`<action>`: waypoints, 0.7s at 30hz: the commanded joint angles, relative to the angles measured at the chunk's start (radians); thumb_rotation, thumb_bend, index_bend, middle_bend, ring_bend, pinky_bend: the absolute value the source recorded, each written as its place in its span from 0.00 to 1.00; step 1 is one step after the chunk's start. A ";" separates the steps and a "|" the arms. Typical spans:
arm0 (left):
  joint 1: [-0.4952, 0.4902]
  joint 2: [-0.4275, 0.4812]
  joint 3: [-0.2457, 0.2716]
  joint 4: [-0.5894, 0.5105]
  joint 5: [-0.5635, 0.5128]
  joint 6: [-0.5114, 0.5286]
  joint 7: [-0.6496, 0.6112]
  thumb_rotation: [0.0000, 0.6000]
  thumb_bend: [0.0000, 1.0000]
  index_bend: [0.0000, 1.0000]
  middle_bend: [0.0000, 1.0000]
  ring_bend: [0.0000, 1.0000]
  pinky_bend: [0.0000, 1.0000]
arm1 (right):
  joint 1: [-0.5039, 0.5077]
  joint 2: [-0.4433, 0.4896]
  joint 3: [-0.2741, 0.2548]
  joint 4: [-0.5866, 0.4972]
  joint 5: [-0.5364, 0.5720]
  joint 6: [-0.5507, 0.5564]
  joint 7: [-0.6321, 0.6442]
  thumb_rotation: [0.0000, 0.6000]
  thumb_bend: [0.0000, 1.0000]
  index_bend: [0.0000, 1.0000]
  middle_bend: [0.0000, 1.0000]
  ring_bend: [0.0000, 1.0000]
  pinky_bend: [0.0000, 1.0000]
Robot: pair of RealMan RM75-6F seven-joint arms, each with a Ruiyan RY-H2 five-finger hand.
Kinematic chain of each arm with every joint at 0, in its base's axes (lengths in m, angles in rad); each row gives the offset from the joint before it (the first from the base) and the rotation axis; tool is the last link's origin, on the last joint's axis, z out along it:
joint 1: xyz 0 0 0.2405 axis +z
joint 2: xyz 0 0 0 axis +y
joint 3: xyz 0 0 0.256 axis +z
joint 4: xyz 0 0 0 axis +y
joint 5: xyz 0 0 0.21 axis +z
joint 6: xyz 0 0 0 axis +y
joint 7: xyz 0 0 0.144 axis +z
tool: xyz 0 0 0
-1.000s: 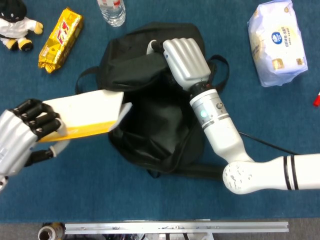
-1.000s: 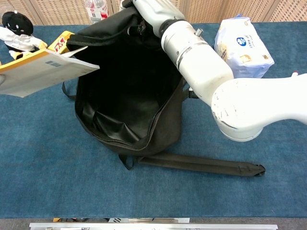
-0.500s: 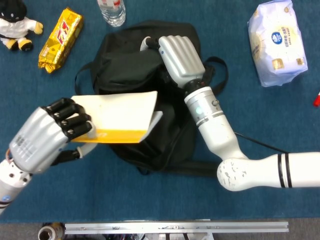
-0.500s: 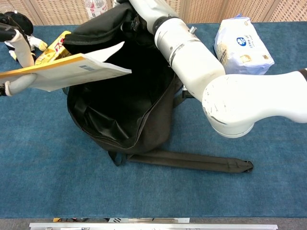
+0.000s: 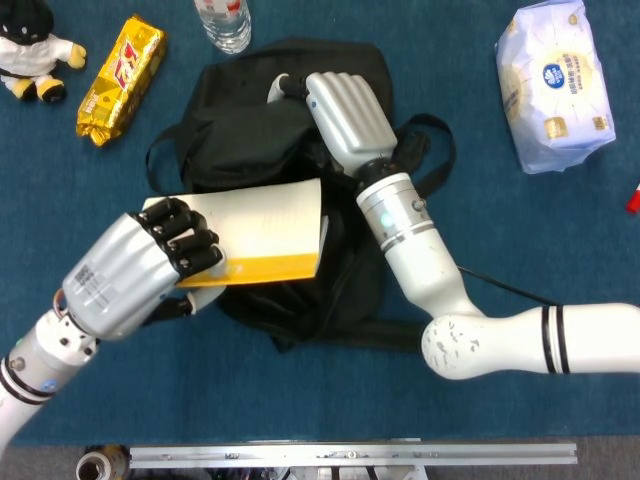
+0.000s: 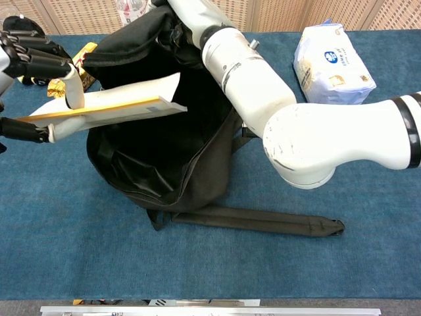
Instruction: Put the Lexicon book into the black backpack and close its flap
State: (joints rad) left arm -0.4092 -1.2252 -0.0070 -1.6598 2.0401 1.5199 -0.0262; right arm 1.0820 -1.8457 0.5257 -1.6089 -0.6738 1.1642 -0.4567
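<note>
Black backpack [image 6: 164, 164] lies on the table, mouth open, dark interior visible. Left robot hand [image 5: 150, 265] grips the Lexicon book [image 5: 265, 225], holding it flat over the opening, far edge past the rim. Right robot hand [image 5: 345, 115] grips the raised flap [image 6: 138, 39], fingers closed on fabric.

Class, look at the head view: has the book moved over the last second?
Yes. The book, held by the left hand, has moved right, away from the snack packet and over the open backpack.
</note>
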 commanded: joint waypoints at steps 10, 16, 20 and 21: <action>0.006 -0.059 0.036 0.048 0.019 0.014 0.024 1.00 0.32 0.69 0.62 0.47 0.44 | 0.016 -0.028 0.013 0.029 0.005 0.003 0.023 1.00 1.00 0.59 0.60 0.63 0.89; -0.006 -0.110 0.041 0.065 0.038 0.005 0.052 1.00 0.32 0.69 0.62 0.47 0.44 | 0.022 -0.037 0.024 0.041 0.018 0.003 0.029 1.00 1.00 0.59 0.60 0.63 0.89; -0.018 -0.141 0.044 0.079 0.046 -0.011 0.072 1.00 0.32 0.69 0.62 0.47 0.44 | 0.025 -0.043 0.020 0.045 0.019 0.001 0.031 1.00 1.00 0.59 0.60 0.63 0.89; -0.021 -0.149 0.044 0.083 0.047 -0.014 0.076 1.00 0.32 0.69 0.62 0.47 0.44 | 0.025 -0.045 0.022 0.043 0.021 -0.001 0.034 1.00 1.00 0.59 0.60 0.63 0.89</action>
State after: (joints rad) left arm -0.4260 -1.3673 0.0358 -1.5817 2.0843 1.5105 0.0444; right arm 1.1071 -1.8893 0.5468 -1.5648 -0.6540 1.1644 -0.4243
